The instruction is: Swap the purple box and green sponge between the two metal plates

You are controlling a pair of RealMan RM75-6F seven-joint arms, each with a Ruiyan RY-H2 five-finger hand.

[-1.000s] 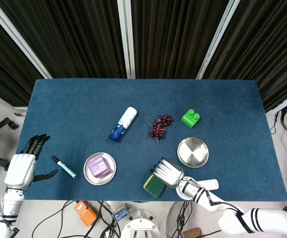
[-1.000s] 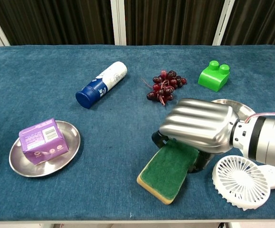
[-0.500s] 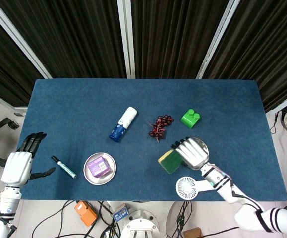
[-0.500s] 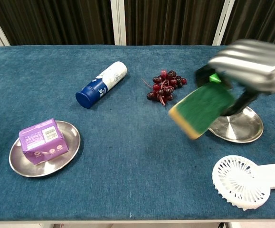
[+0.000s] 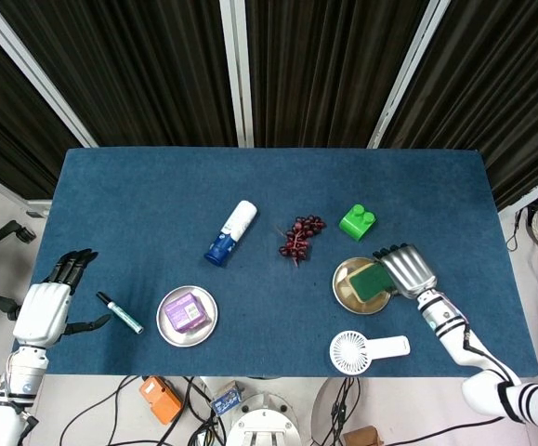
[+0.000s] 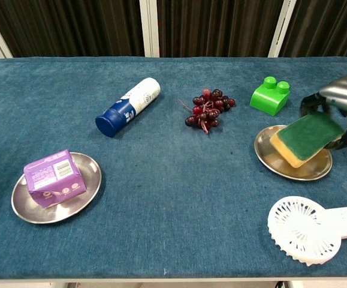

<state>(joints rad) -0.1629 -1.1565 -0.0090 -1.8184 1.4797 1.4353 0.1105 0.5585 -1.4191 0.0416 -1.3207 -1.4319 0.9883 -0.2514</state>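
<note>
1. Blue cloth covers the table [image 5: 157, 186].
2. Right hand [image 5: 408, 268] grips the green sponge [image 6: 306, 137], tilted over the right metal plate [image 6: 281, 165].
3. Left hand [image 5: 45, 307] hovers spread beside the table's edge.
4. Purple box [image 6: 52, 177] sits on the left metal plate [image 6: 88, 186].

green sponge [image 6: 307, 137] lifted from table, now over right plate [image 6: 279, 165] (tilted)
</note>
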